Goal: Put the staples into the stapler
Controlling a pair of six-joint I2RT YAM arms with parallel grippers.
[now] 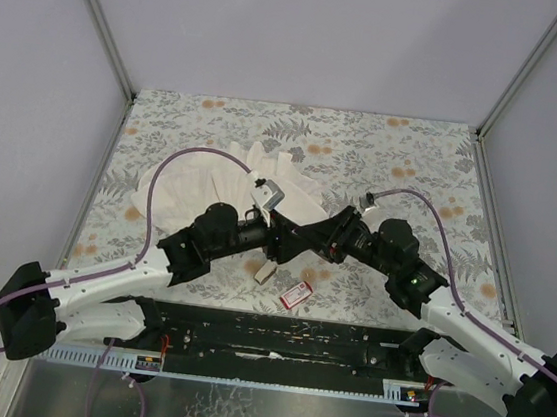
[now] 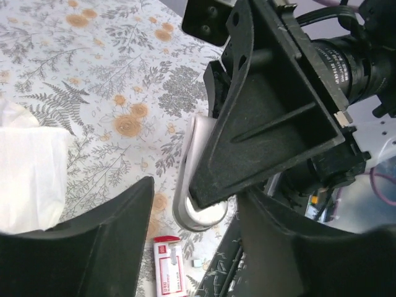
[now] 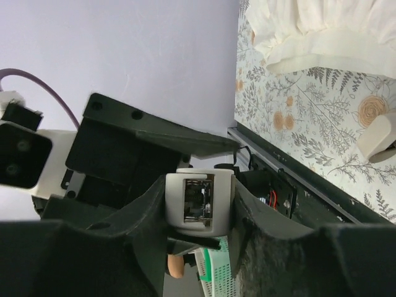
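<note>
The stapler (image 3: 199,201) is a small pale grey casing with a metal channel inside, seen end-on. My right gripper (image 3: 199,213) is shut on its sides and holds it above the table. In the left wrist view the stapler (image 2: 189,185) hangs from the right gripper's black finger, its lower end between the wide-apart fingers of my open left gripper (image 2: 197,213). In the top view the grippers meet at mid-table, left (image 1: 281,231) and right (image 1: 307,240), hiding the stapler. The red staple box (image 1: 296,294) with its white label lies flat in front of them and also shows in the left wrist view (image 2: 168,269). No staple strip is clearly visible.
A pale beige piece (image 1: 264,270) lies left of the red box and also shows in the right wrist view (image 3: 377,137). A tiny pale bit (image 2: 197,262) lies beside the box. The white pleated cloth (image 1: 221,187) is spread at the back left. The black base rail (image 1: 274,334) runs along the near edge.
</note>
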